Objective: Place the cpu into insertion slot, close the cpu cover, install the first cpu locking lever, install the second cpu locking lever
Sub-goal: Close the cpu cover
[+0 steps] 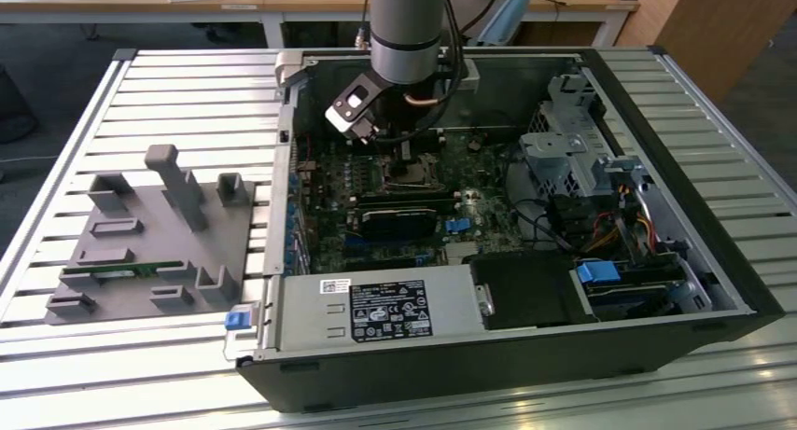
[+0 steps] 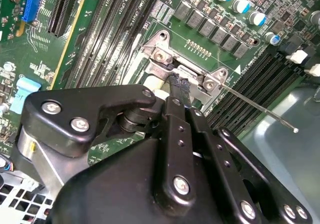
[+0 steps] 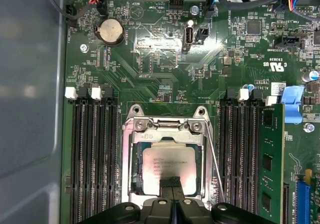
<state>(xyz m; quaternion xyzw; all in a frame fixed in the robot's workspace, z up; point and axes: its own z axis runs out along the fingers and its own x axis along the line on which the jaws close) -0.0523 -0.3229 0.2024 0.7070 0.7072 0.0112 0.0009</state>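
Observation:
The cpu, pale metal on top, lies flat in the insertion slot, whose black edge shows beside it. The silvery cpu cover lies down around the chip as a frame. A thin wire locking lever runs along one side of the socket; in the second wrist view the lever sticks out free, ending in a small knob. My gripper is shut, its tips together at the socket's edge over the chip. It also appears in the second wrist view and reaches into the case in the exterior view.
Black memory slots flank the socket, and a green memory stick stands on one side. A coin battery and cables sit further off. The open case holds a power supply and drive cage. A grey fixture lies at the exterior view's left.

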